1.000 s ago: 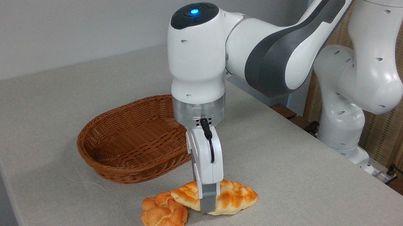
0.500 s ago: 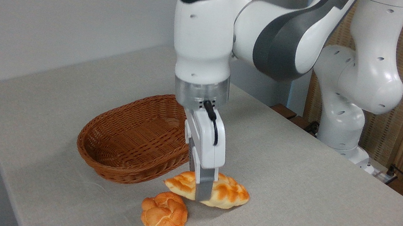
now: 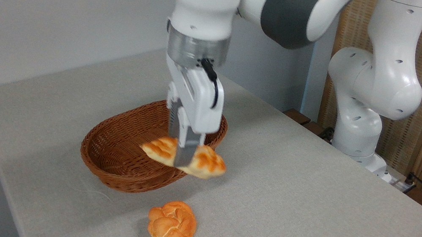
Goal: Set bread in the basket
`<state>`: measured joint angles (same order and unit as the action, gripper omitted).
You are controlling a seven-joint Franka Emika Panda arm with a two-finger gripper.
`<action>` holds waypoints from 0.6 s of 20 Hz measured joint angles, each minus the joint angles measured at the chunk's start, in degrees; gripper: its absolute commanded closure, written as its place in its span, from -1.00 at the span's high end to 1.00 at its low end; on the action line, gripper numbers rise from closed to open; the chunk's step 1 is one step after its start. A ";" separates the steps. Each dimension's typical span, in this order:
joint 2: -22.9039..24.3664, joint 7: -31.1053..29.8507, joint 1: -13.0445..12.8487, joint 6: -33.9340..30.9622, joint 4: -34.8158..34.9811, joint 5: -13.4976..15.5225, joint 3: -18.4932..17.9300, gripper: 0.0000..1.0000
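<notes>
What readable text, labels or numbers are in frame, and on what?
None readable. The arm's white shells, the gripper clamped on the bread, the basket, the round bun and the table cloth show no lettering, logos or numbers. The dark items at the far right edge are too small to tell.

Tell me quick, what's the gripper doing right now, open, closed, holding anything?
Gripper: closed on the braided bread, holding it in the air by the near rim of the basket.
</notes>
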<state>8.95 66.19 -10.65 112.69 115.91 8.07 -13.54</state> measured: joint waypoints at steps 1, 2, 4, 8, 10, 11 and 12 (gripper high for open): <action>-0.01 -1.82 -0.05 -0.04 -0.54 0.33 0.95 -0.01; -0.02 -3.59 -0.11 -0.10 -0.97 0.53 2.04 -0.01; -0.12 -7.29 -0.23 -0.16 -1.28 0.63 4.32 -0.01; -1.64 -13.15 -0.30 -0.22 -1.28 0.64 8.73 1.00; -3.11 -16.10 -0.31 -0.19 -1.29 0.64 10.95 1.00; -3.81 -17.46 -0.33 -0.14 -1.32 0.64 11.82 1.00; -4.47 -18.32 -0.34 -0.06 -1.42 0.64 12.46 1.00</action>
<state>4.48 47.87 -10.99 112.62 114.49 8.71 -1.08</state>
